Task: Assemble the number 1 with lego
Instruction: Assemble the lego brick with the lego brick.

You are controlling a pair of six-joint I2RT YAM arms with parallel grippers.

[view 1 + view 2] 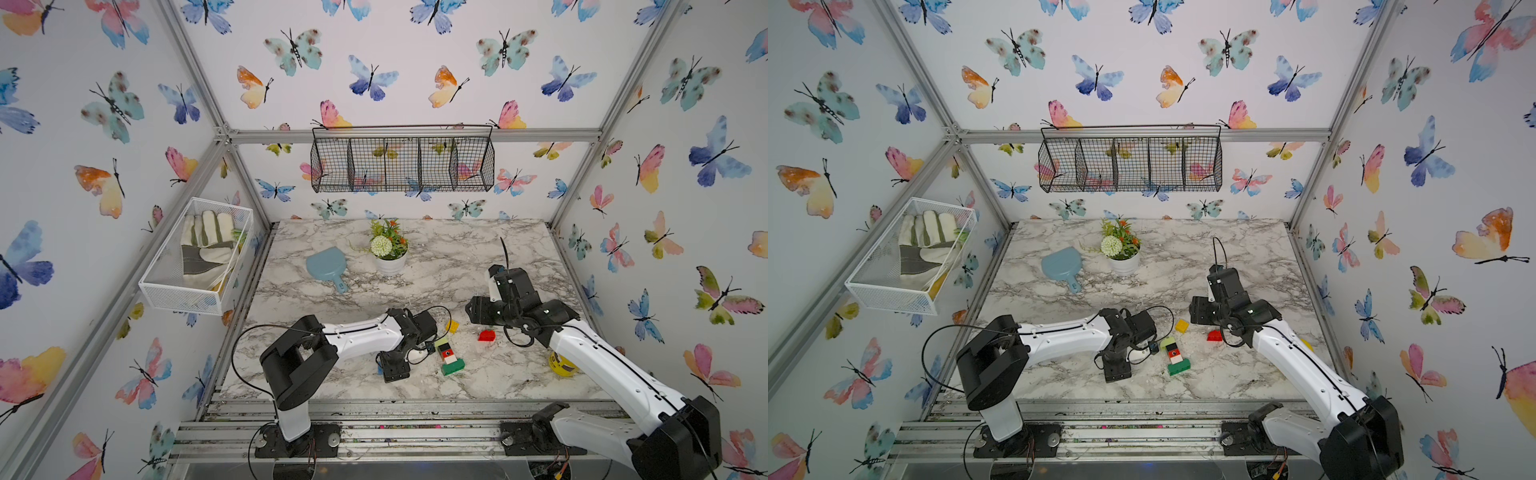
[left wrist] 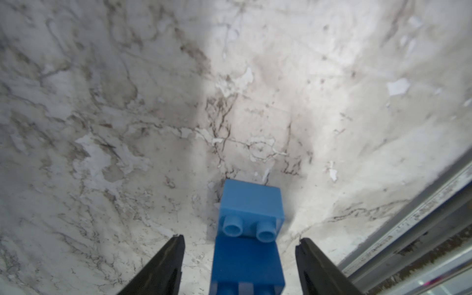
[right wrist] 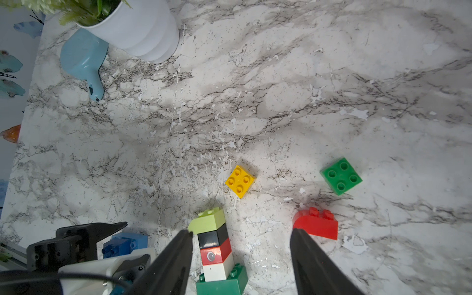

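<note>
A lego stack point(image 1: 448, 354) point(image 1: 1176, 358) point(image 3: 215, 245) lies flat on the marble: green base, white, red with an eye, black, lime tip. Two joined blue bricks point(image 2: 251, 229) point(image 3: 125, 245) lie on the table between the fingers of my left gripper point(image 2: 241, 238) point(image 1: 395, 368), which is open with a gap on each side. My right gripper point(image 3: 241, 230) point(image 1: 478, 313) hovers open to the right of the stack's lime end, holding nothing. Loose bricks lie nearby: yellow point(image 1: 452, 325) point(image 3: 240, 180), red curved point(image 1: 486, 336) point(image 3: 316, 224) and green square point(image 3: 341, 175).
A white flower pot point(image 1: 390, 259) and a blue scoop point(image 1: 328, 266) stand at the back. A yellow-lidded jar point(image 1: 561, 363) sits under the right arm. The table's metal front rail point(image 2: 408, 229) runs close to the blue bricks. A white glove basket point(image 1: 195, 257) hangs left.
</note>
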